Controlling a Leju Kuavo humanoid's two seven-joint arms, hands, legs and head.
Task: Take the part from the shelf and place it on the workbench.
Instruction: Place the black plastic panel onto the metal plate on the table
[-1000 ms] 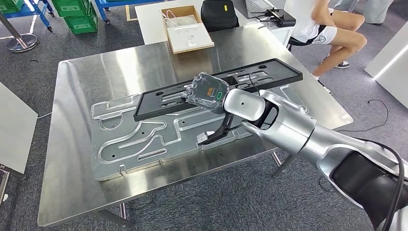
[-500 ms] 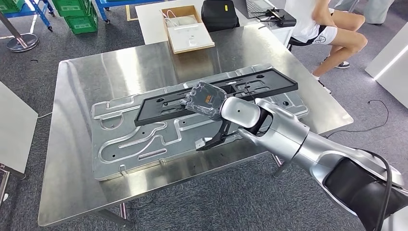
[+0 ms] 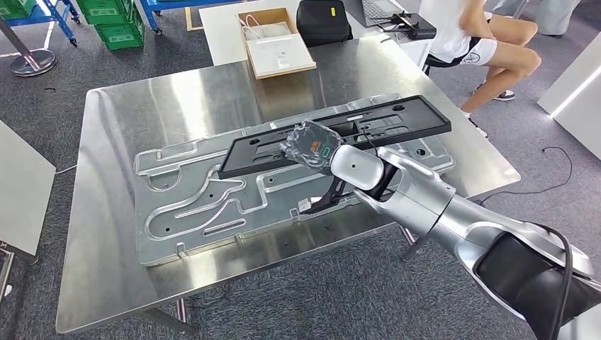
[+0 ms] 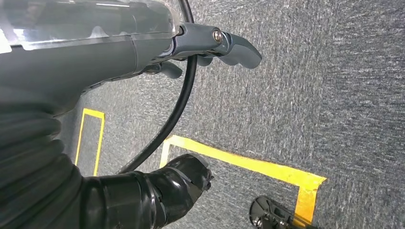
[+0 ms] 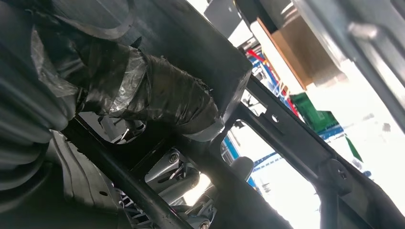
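The part is a long black plastic frame (image 3: pixel 404 117) with cut-outs. It lies slantwise just over the grooved metal plate (image 3: pixel 198 205) on the steel workbench (image 3: pixel 127 120). My right hand (image 3: pixel 312 145) grips the frame near its middle, fingers wrapped over its edge. In the right wrist view, the tape-wrapped thumb (image 5: pixel 157 95) presses against the black frame (image 5: pixel 286 133). Whether the frame rests on the plate or hangs slightly above it cannot be told. My left hand (image 4: pixel 210 45) hangs above grey carpet with its fingers apart and nothing in it.
A small black part of my right hand juts out over the plate under my right forearm. Behind the workbench are an open cardboard box (image 3: pixel 273 42), a black bag (image 3: pixel 322 21) and a seated person (image 3: pixel 482 35). A white table (image 3: pixel 21 184) stands at the left. Yellow floor tape (image 4: pixel 248 164) lies below my left hand.
My right hand has carried the black frame a little to the right over the plate; its left end has moved inward from the plate's left part.
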